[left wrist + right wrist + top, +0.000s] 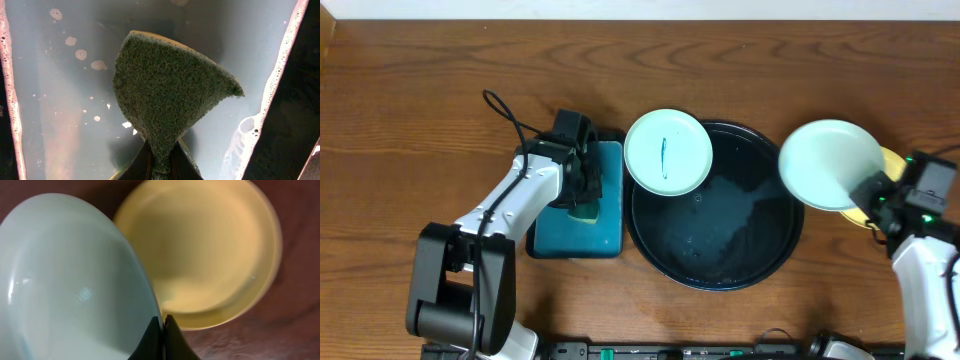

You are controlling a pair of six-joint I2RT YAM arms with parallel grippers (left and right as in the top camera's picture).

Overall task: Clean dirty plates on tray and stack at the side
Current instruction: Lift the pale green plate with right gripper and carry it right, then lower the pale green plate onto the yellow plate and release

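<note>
In the right gripper's [162, 322] pinch, a mint plate [70, 280] is hanging by its rim, partly covering the yellow plate [210, 255] lying just beyond the fingertips. Well off, the left gripper [162, 162] is clamping a sponge [165, 90] over a water-filled teal tray [560, 240].

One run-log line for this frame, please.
left gripper shut on sponge in teal tray | right gripper shut on mint plate, partly over yellow plate | scribbled plate overlapping black tray rim
</note>
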